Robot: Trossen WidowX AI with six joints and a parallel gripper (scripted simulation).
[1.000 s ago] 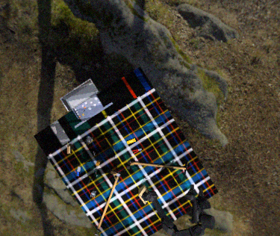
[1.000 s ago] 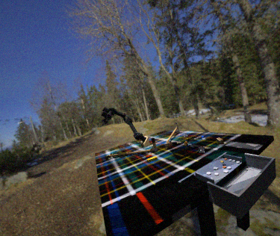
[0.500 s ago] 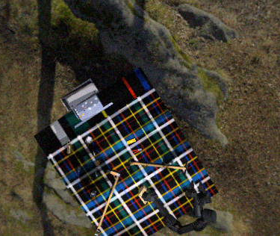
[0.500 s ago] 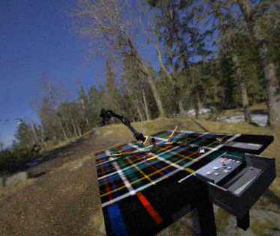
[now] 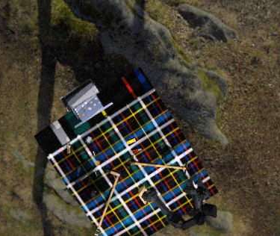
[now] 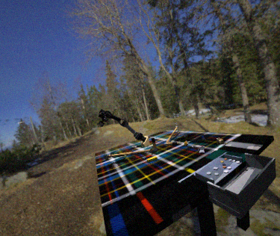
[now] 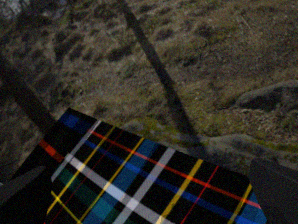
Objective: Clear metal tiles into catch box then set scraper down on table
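The steel bench plate lies at the table's far edge with several whitish and orange tiles on it. The grey catch box adjoins its far end; no tile is clearly visible inside. Two long wooden-handled tools lie on the table: one reaches toward the right edge, the other slants toward the near left. Small size leaves unclear which is the scraper. My gripper is open and empty, raised above the table's right near side.
A yellow block and a small red item lie mid-table. A grey item and a wooden piece lie nearer the plate. A pale bar runs along the plate's near end.
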